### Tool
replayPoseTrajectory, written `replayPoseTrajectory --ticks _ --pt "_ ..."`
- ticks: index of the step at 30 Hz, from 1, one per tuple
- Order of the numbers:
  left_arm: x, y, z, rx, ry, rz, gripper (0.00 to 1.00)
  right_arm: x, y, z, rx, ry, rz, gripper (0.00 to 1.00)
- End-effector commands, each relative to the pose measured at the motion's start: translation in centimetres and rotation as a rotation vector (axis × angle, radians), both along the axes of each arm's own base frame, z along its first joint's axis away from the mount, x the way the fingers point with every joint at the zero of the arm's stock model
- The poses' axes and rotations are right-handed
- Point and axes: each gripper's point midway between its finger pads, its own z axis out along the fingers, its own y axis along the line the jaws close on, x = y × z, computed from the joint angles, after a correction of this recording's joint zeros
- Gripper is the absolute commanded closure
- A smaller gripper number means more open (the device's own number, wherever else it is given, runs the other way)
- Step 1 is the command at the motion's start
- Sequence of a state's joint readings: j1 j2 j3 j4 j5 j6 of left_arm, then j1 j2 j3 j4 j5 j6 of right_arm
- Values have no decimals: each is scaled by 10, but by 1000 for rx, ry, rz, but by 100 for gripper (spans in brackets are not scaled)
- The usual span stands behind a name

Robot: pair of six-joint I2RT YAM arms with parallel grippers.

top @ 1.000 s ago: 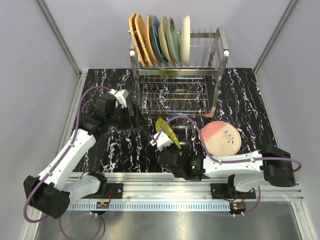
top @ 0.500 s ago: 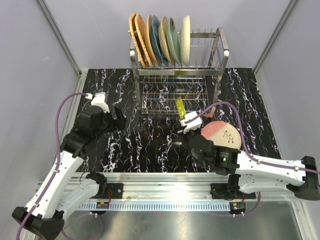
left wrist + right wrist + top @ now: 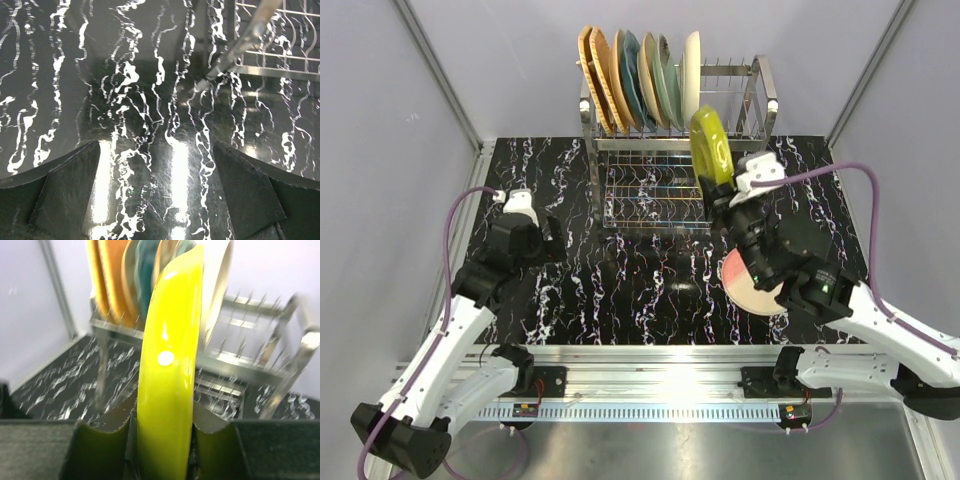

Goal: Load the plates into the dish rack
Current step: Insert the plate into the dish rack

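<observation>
**A robot test cell dressed with kitchen props**

The dish rack [image 3: 675,140] stands on a black marble-patterned tabletop [image 3: 620,290]. Plain pale wall panels [image 3: 370,200] close in behind the rack and to both sides of it, joined by bare aluminium posts [image 3: 440,75]. In front of the rack, at the table's near edge, a slotted aluminium rail [image 3: 660,375] carries the bases of the left arm [image 3: 460,320] and the right arm [image 3: 880,320], both trailing purple cables [image 3: 446,250]. The household things are the rack, the plates [image 3: 630,80] in it, a yellow-green plate [image 3: 710,145] just in front of it and a pink-and-cream plate on the table to the right.
</observation>
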State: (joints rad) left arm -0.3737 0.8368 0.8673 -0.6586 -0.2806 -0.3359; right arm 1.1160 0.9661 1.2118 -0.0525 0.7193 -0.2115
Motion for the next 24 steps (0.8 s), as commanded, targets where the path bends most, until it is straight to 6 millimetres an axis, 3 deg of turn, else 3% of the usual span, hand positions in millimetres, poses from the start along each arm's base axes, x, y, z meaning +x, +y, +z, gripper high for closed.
replayPoseTrajectory --ticks 1,4,12,17,18,19,24 --pt "8 11 20 5 -85 54 1 6 -29 96 144 -209 -53 100" --pt "9 11 20 3 -85 54 1 19 -33 113 165 -236 -59 100" --pt "12 8 16 -39 -61 36 1 85 -55 136 234 -250 -84 100" --pt "14 8 19 -58 -73 29 1 126 -54 144 198 -236 -123 100" --pt "14 7 18 -62 -73 21 1 128 -54 153 202 -251 -112 100" --pt "14 8 19 -64 -74 23 1 140 -52 148 188 -240 -121 100" --pt "13 9 16 -57 -67 22 1 160 -54 159 190 -255 -142 100"
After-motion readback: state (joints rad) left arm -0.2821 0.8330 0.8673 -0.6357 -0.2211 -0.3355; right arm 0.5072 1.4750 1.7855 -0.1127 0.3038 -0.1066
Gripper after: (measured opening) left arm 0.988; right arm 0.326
